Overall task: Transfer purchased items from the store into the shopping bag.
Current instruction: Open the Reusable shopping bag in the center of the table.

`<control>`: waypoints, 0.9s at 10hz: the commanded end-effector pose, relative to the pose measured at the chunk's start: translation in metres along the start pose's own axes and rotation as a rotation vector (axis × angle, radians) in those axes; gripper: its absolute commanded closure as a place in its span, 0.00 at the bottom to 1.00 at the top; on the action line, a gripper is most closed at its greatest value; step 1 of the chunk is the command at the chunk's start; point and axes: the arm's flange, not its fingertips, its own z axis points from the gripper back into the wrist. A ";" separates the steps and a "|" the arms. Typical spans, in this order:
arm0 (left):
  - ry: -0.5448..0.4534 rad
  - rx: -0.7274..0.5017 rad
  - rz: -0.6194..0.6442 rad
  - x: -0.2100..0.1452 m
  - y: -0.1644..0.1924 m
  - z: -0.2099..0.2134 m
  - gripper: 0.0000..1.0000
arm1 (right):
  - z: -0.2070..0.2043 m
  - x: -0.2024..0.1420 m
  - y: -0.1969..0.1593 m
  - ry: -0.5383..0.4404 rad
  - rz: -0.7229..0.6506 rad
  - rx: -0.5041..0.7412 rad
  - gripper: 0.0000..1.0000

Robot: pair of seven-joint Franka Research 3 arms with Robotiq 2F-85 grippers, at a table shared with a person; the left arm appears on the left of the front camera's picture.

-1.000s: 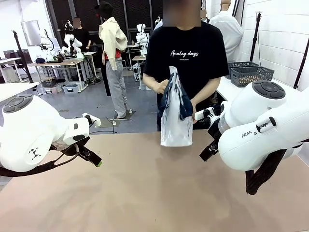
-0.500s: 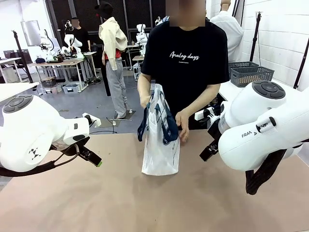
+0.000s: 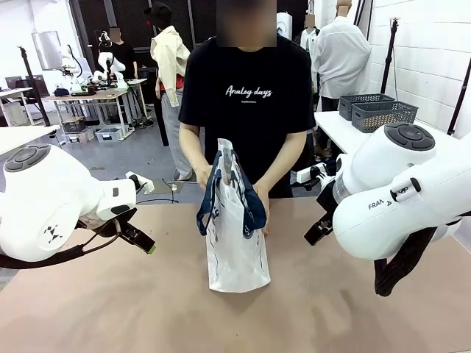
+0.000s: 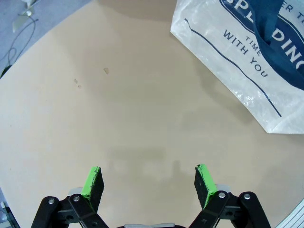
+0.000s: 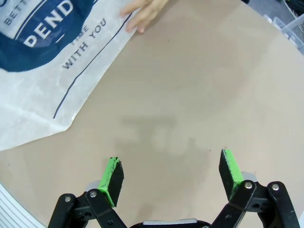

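A person at the far side holds the shopping bag (image 3: 235,235) upright on the middle of the table, both hands at its sides. It is whitish plastic with navy print and is empty-looking. The left wrist view shows the shopping bag (image 4: 237,61) at the top right; in the right wrist view the shopping bag (image 5: 42,61) lies top left, with the person's hand (image 5: 145,14) on its edge. My left gripper (image 3: 140,239) (image 4: 149,183) hangs open over bare table, left of the bag. My right gripper (image 3: 318,229) (image 5: 172,173) hangs open to the bag's right. The store and the purchased items are out of view.
The tan table (image 3: 147,309) has free room on both sides of the bag and in front of it. Two grey slotted baskets (image 3: 379,110) stand on a white side table at the back right. Other people stand farther off.
The person has stepped to the left and brought the bag down from chest height onto the table, nearer to me. Neither arm has moved.
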 end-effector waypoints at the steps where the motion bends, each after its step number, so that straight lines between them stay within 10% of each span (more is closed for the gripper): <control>1: 0.000 0.000 0.003 0.000 0.001 0.000 0.00 | 0.000 0.000 0.000 0.000 0.000 0.000 0.00; 9: 0.000 0.000 0.003 0.000 0.001 0.000 0.00 | 0.000 0.000 0.000 0.000 0.000 0.000 0.00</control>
